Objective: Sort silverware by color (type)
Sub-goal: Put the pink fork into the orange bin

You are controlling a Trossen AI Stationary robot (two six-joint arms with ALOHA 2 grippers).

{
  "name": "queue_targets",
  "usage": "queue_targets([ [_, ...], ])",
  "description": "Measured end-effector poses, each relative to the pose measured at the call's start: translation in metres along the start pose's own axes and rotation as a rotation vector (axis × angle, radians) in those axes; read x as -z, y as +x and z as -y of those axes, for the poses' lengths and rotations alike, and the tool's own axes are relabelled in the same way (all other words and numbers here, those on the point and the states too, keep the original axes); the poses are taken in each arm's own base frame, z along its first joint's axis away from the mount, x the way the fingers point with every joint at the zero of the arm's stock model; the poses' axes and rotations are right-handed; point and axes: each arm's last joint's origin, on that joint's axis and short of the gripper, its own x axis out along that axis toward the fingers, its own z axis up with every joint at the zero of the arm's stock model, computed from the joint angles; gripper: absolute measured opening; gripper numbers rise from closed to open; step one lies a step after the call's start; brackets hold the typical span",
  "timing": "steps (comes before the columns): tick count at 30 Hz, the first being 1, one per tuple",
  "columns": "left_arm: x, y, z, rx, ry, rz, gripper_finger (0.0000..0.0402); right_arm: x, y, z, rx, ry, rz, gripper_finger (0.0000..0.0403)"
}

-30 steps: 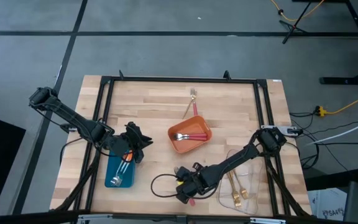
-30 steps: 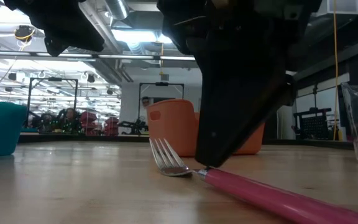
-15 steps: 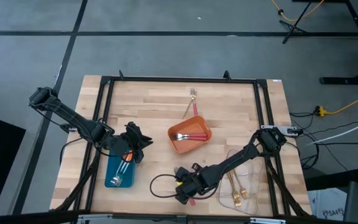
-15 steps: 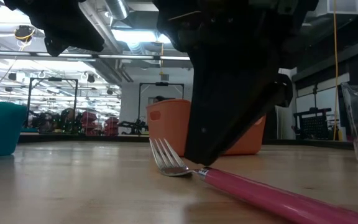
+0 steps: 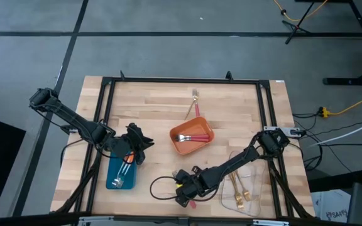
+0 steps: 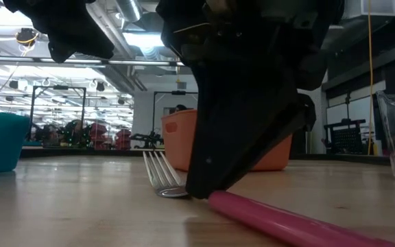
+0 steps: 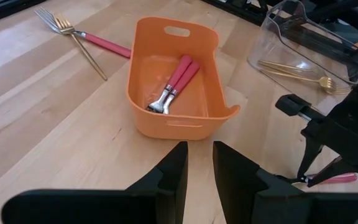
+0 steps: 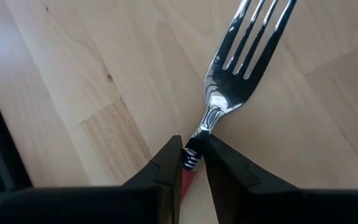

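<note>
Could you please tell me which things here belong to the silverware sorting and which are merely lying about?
Belonging to the job:
- pink-handled fork at the right end effector
- two pink forks
- gold forks
- fork pair on the table

Lying about:
- black cable loop
- yellow cord on the floor

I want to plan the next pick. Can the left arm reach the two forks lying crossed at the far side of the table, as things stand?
Probably yes. The left gripper hangs over the blue tray, and the crossed forks lie on bare wood beyond the orange tray. Nothing covers them; the right gripper works at the near edge.
</note>
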Motion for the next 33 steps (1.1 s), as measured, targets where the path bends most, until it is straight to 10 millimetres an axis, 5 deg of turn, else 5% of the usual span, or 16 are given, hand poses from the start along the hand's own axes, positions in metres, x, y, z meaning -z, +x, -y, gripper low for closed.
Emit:
queue_targets([
  [28,0.001,0.0,-0.001,-0.008,0.006,-0.005,0.007,-0.016,-0.006,0.014,0.082,-0.105,-0.138,0.0064],
  [33,0.001,0.0,-0.001,-0.009,0.008,-0.006,0.007,-0.015,-0.006,0.014,0.087,-0.108,-0.132,0.0039],
])
